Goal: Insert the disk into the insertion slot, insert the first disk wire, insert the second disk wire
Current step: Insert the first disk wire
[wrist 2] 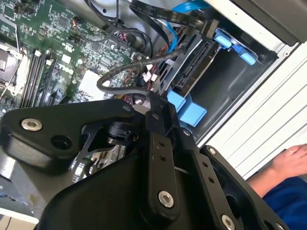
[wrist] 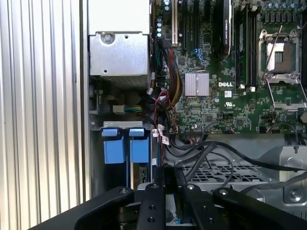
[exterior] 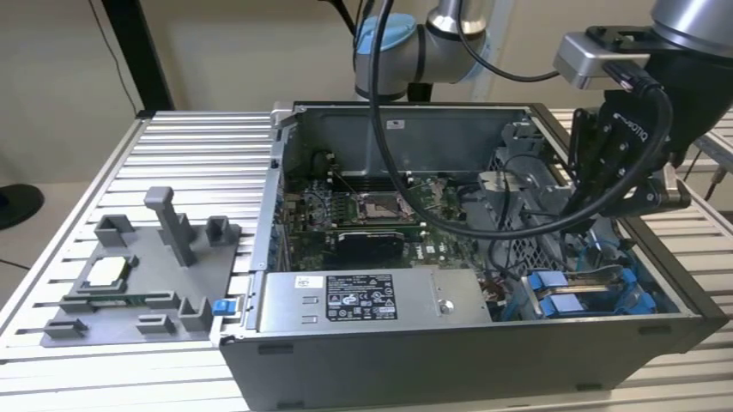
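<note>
The disk (wrist 2: 199, 72) sits in the insertion slot (wrist 2: 240, 91) at a corner of the open computer case, its connector edge facing the case interior and its blue frame tabs (wrist 2: 187, 108) sticking out. Those blue tabs (wrist: 122, 148) also show in the first wrist view. In the exterior view the insertion slot (exterior: 578, 296) lies at the case's near right corner. My gripper (exterior: 590, 219) hangs just above it. Its black fingers (wrist 2: 156, 103) are pressed close together on the end of a black sleeved disk wire (wrist 2: 112, 76), a short way from the disk's connector.
A grey labelled power supply box (exterior: 360, 300) lies along the case's near wall. The motherboard (wrist: 230, 72) and loose cables (wrist: 163, 110) take up the case floor. A grey fixture tray (exterior: 137, 283) stands on the ribbed table at the exterior view's left. A person's hand (wrist 2: 290, 160) rests beside the case.
</note>
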Controlling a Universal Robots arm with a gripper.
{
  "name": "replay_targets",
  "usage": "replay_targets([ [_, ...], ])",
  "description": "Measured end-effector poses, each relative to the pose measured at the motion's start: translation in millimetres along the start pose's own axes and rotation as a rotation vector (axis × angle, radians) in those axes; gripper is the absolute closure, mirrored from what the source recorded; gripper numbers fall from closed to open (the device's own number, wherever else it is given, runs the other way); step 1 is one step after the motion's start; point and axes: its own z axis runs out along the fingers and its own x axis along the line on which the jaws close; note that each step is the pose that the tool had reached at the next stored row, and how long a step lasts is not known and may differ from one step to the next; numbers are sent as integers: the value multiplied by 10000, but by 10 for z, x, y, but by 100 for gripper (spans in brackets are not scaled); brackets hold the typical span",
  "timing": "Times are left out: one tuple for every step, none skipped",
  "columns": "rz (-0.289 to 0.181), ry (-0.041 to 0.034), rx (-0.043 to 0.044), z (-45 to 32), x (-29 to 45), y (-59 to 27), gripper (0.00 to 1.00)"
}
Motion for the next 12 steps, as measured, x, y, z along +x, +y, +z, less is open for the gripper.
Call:
replay_targets([
  [0,0,0,0,6,-4,100],
  [0,0,-1,0,13,-9,100],
  [1,1,-2,-1,20,-14,100],
  [1,0,-4,0,27,-20,100],
  [0,0,-6,0,35,-26,100],
  [0,1,-8,-1,43,-33,100],
  [0,1,-10,-1,51,-39,100],
  [0,0,-12,-1,59,-45,100],
  [1,0,-14,-1,68,-51,100],
  [0,1,-16,-1,77,-57,100],
  [0,1,-18,-1,85,-63,100],
  [0,2,-19,-2,92,-67,100],
])
